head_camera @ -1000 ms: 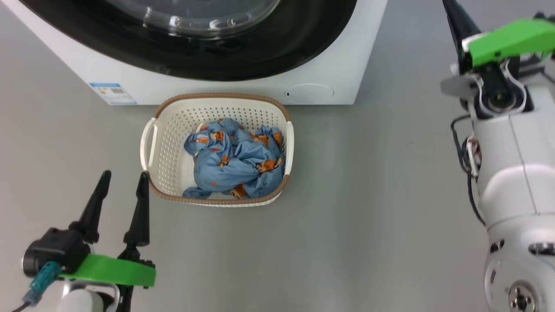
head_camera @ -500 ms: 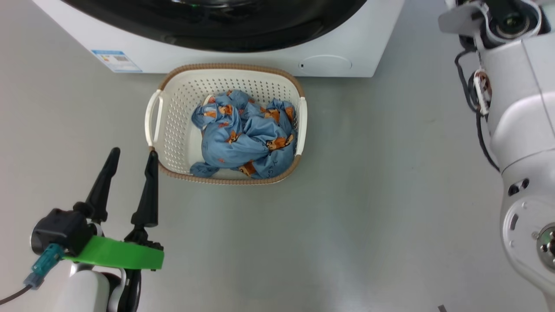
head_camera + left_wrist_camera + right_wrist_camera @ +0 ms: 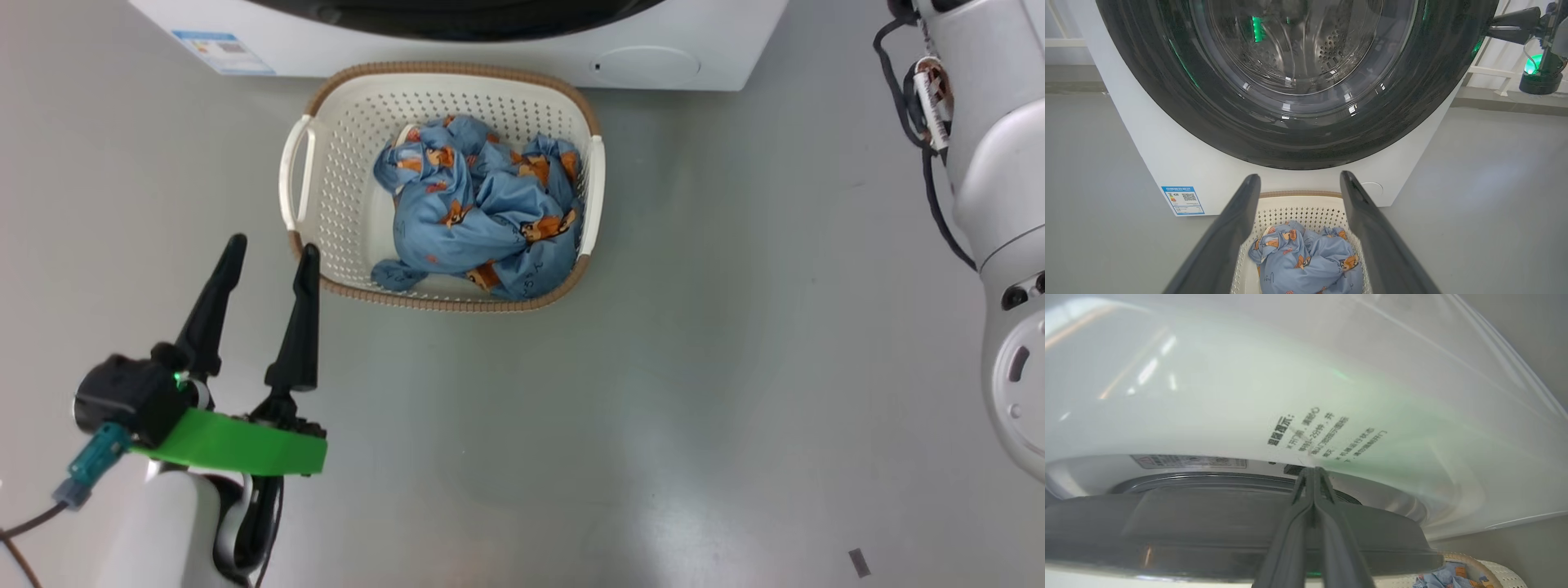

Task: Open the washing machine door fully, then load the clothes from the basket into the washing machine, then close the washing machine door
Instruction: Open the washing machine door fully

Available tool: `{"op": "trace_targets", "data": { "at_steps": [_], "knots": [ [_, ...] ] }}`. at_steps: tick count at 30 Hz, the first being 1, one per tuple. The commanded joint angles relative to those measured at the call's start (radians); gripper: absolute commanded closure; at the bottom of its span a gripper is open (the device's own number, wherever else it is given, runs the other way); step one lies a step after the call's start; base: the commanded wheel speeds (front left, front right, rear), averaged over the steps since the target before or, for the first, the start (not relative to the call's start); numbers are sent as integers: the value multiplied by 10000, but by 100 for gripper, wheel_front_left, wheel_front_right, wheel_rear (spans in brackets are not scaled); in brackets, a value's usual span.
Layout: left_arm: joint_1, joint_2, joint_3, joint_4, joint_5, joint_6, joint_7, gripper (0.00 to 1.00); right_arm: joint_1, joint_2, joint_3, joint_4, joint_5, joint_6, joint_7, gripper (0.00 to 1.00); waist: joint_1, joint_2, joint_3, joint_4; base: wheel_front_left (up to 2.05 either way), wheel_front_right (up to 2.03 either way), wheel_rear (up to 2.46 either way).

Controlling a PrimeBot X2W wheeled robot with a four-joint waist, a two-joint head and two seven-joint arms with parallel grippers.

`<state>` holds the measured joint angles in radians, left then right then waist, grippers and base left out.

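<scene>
The cream basket (image 3: pixel 322 188) stands on the floor right in front of the washing machine (image 3: pixel 735 49), with the blue bear-print clothes (image 3: pixel 482 208) bundled inside. My left gripper (image 3: pixel 271 249) is open and empty, held well above the floor and pointing toward the machine. In the left wrist view, the washing machine door (image 3: pixel 1298 143) stands slightly open from the white front, its glass (image 3: pixel 1298 49) showing the drum. My right gripper (image 3: pixel 1312 473) is shut on nothing, its tips at the gap between the door's black rim (image 3: pixel 1208 522) and the white front (image 3: pixel 1167 396). It also appears beside the door's right edge (image 3: pixel 1492 27).
Bare grey floor surrounds the basket on the left, right and near side. My pale right forearm (image 3: pixel 1000 163) with its cable runs down the right of the head view. A blue energy sticker (image 3: pixel 222 51) and a round cap (image 3: pixel 645 63) mark the machine's lower front.
The head camera has tilted, so the machine and basket sit higher in the picture and the right gripper has left its top edge. The clothes have not moved and the left gripper stays open.
</scene>
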<state>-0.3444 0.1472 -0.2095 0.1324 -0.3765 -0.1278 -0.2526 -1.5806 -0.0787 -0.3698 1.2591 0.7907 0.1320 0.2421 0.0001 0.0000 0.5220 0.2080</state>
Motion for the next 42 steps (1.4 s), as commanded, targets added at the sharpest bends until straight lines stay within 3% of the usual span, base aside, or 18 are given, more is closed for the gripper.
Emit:
{"op": "trace_targets", "data": {
  "at_steps": [1, 15, 42],
  "knots": [
    [-241, 260, 271, -251, -123, -29, -92, 0, -411, 239, -28, -156, -133, -13, -94, 100, 0, 0, 223, 174, 0, 0, 0],
    [-447, 229, 253, -212, -283, -29, -92, 0, -766, 253, -186, 235, -576, -13, -40, 100, 0, 0, 456, 459, 0, 0, 0],
    [-214, 83, 352, -166, -230, -29, -92, 0, 902, 206, 779, -1100, 10, -13, 3176, 100, 0, 0, -108, 561, 0, 0, 0]
  ]
}}
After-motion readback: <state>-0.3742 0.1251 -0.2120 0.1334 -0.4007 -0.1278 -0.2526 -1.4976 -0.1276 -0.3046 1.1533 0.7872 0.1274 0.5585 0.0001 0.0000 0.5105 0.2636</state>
